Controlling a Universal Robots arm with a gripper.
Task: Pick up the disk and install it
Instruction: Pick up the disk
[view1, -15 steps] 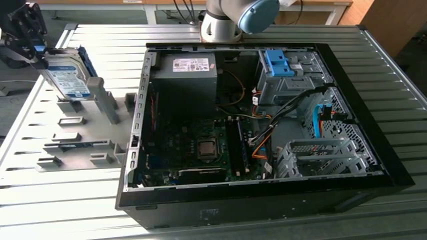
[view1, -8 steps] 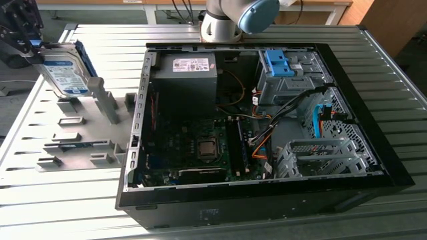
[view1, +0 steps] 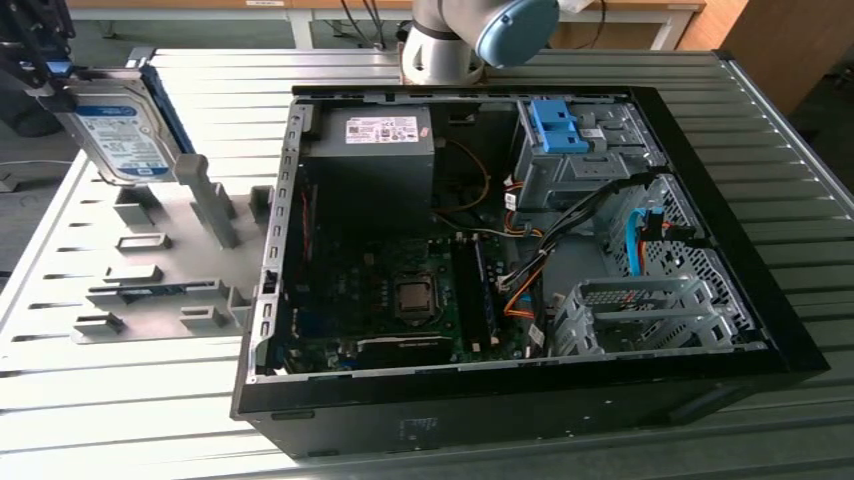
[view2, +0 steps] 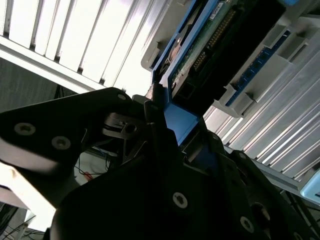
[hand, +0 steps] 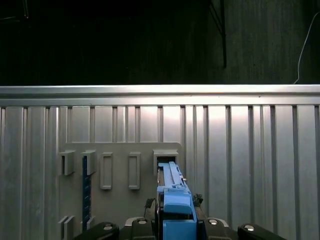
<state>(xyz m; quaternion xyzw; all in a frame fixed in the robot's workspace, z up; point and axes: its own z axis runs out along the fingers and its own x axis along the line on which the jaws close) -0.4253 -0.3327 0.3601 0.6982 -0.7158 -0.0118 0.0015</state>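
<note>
Hanging at the exterior view's left, the disk (view1: 123, 135) stands on edge with its label to the camera. Its upper end is clamped in the gripper (view1: 54, 85), which is pinched narrow on the blue frame (hand: 176, 200). That hold probably leaves the flat faces free for sliding into a bay. The second wrist view shows the same grip from below, with the disk's green circuit board (view2: 200, 47) turned away from the label side. Just under the disk lies the grey rack (view1: 174, 290), whose upright slots keep parts on edge so a pincer can reach them. The slot (hand: 165, 159) nearest the disk looks vacant, and the disk seems clear of it. Further right the open case (view1: 467, 420) lies on its side, so its bays face up for loading. A blue bracket (view1: 554, 125) sits in the far bay, and a grey cage (view1: 641, 315) near the right wall holds no drive. The disk is well apart from both, so the pickup looks done and the install has not begun.
</note>
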